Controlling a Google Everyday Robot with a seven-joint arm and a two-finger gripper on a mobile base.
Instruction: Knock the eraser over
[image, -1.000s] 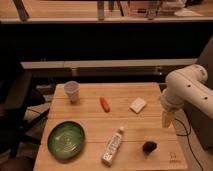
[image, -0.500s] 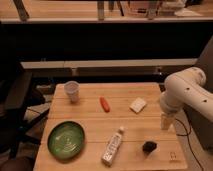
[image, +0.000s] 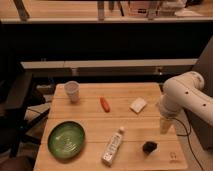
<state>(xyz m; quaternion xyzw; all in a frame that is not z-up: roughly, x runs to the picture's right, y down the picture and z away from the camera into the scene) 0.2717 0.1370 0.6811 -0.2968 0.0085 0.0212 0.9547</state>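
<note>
The eraser (image: 149, 146) is a small dark lump on the wooden table (image: 90, 116), near its front right corner. My gripper (image: 165, 128) hangs from the white arm (image: 186, 97) at the right side of the table. It is a little above and to the right of the eraser, apart from it.
A white bottle (image: 113, 146) lies on its side left of the eraser. A green plate (image: 66, 139) sits at the front left, a white cup (image: 72, 91) at the back left. An orange-red stick (image: 104, 104) and a white square pad (image: 138, 104) lie mid-table.
The arm and gripper have moved slightly down and toward the eraser. The objects on the table have not moved.
</note>
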